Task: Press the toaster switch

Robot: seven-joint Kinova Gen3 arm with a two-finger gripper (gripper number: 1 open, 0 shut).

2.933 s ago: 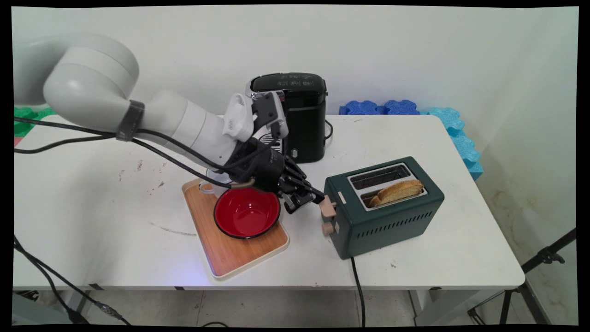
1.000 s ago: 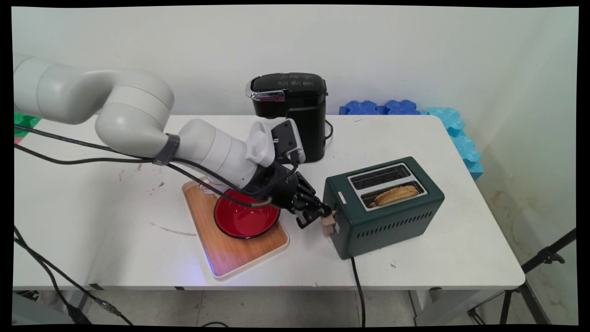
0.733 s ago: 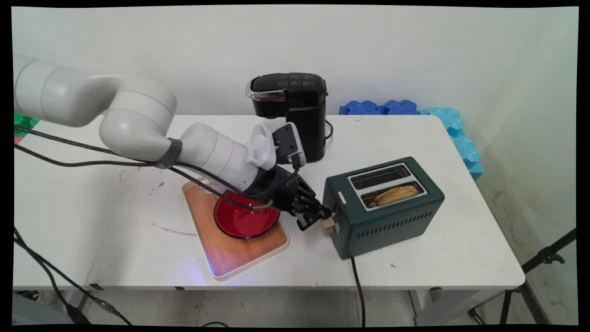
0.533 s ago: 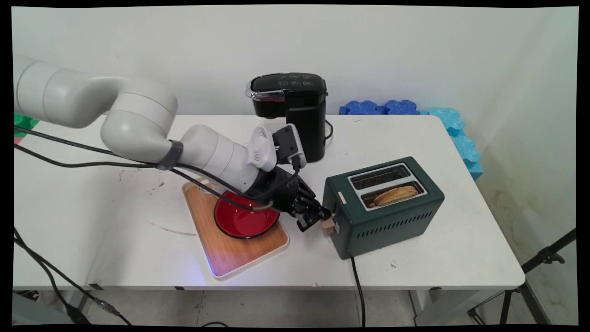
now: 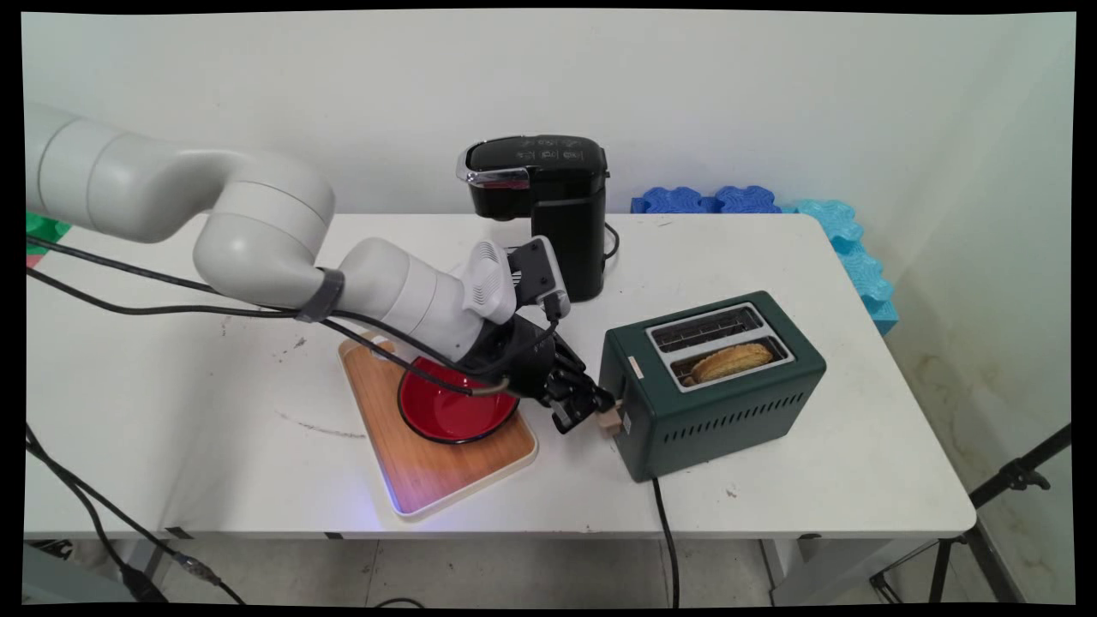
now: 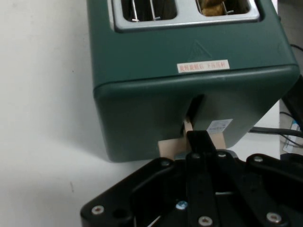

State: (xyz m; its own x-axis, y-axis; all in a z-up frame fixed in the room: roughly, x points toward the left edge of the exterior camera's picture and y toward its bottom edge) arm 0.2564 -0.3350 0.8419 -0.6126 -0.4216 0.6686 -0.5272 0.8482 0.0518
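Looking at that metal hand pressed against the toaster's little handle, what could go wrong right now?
The gripper bears on the beige lever at the green toaster end; its tip sits narrowly on it, so it might slip off. The toaster stands loose on the table, so a sideways push could shove it. The red bowl on the wooden tray lies just under the wrist, which might brush it.

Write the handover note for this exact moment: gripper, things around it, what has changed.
Gripper: shut, tips on the beige lever at the green toaster's left end.
Lever sits lower than 2.9 s ago; the bread slice has sunk into the near slot, the far slot is empty.
Red bowl on the wooden tray under the wrist; black coffee machine behind, on the white table.
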